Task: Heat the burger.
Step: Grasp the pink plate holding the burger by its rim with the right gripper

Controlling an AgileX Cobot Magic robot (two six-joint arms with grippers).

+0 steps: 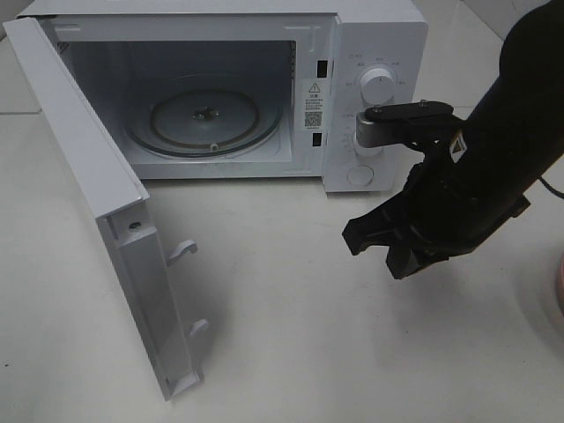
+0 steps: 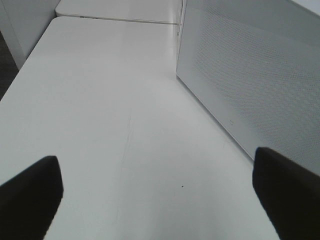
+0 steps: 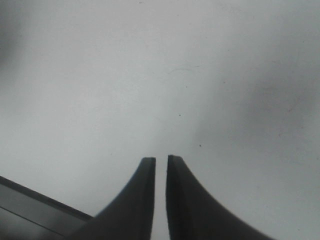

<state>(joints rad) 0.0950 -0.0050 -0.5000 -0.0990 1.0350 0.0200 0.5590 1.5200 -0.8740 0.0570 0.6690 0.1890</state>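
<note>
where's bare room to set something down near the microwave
The table between the open door and the right tool is bare, as is the glass turntable inside the microwave. It is tight by the control panel, where the right arm hangs.

One white microwave (image 1: 374,40), one open door (image 1: 141,291) bearing two latch hooks (image 1: 182,249), one glass turntable (image 1: 203,119), one warning sticker (image 1: 314,101) and two black grippers, the left gripper (image 2: 155,155) and the right gripper (image 1: 374,254).
</note>
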